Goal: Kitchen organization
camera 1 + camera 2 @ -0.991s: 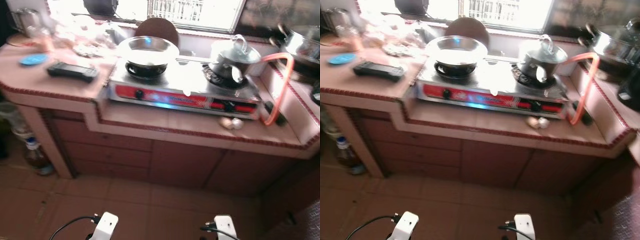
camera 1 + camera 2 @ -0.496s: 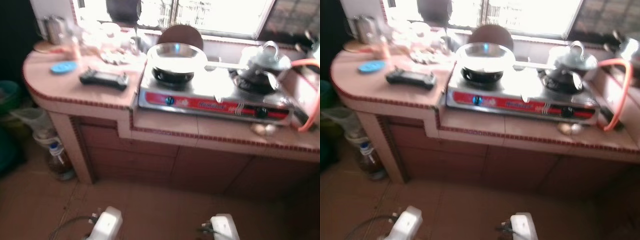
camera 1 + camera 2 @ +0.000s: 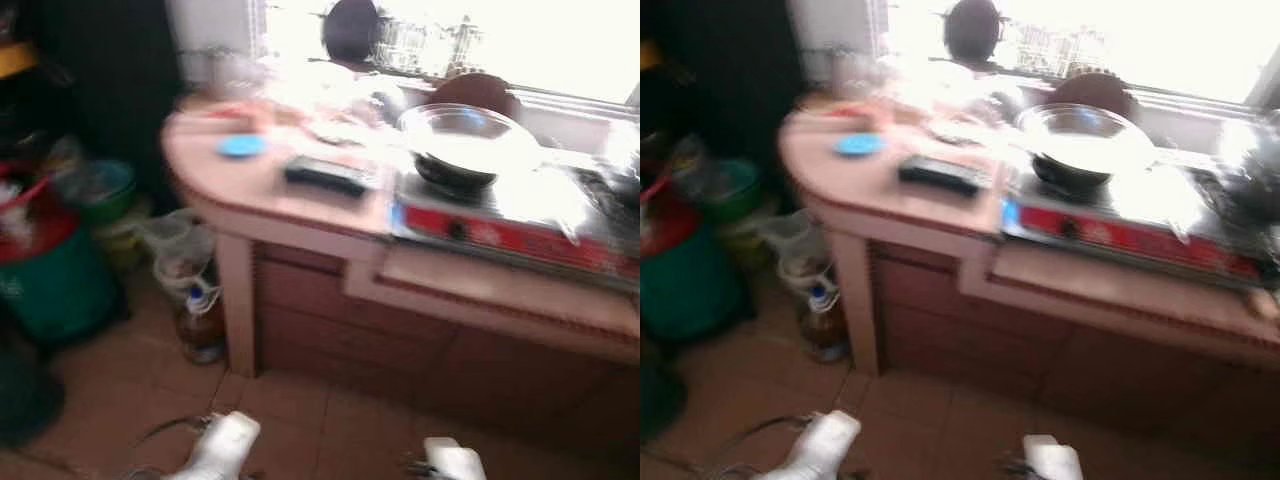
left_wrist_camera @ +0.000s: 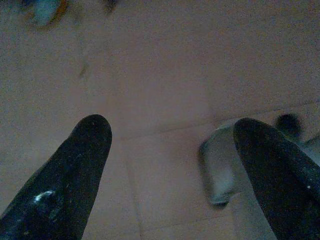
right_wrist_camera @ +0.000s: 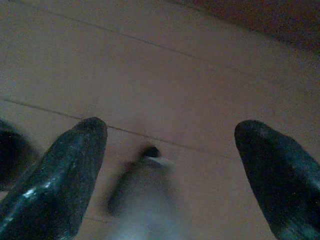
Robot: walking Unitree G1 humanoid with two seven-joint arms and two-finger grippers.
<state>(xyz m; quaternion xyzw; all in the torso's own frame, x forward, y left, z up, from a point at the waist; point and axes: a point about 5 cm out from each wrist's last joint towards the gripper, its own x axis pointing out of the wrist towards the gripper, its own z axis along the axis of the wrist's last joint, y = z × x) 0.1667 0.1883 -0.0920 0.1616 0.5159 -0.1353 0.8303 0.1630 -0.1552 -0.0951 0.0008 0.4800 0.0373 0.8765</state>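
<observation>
A pink tiled counter holds a red-fronted gas stove with a steel wok on its left burner. Left of the stove lie a black remote-like device and a blue lid. Bright window glare washes out the clutter at the back. Both arms hang low over the floor tiles. My left gripper is open with nothing between its fingers. My right gripper is also open and holds nothing. The head views are blurred.
A bottle stands on the floor by the counter's left end, beside plastic bags. Further left are a green bin and a green basin. Brown floor tiles stretch before the counter.
The whole picture has slid right as the camera turned left: the orange hose has left the frame, and the bins at the left have come in. Both grippers stay open.
</observation>
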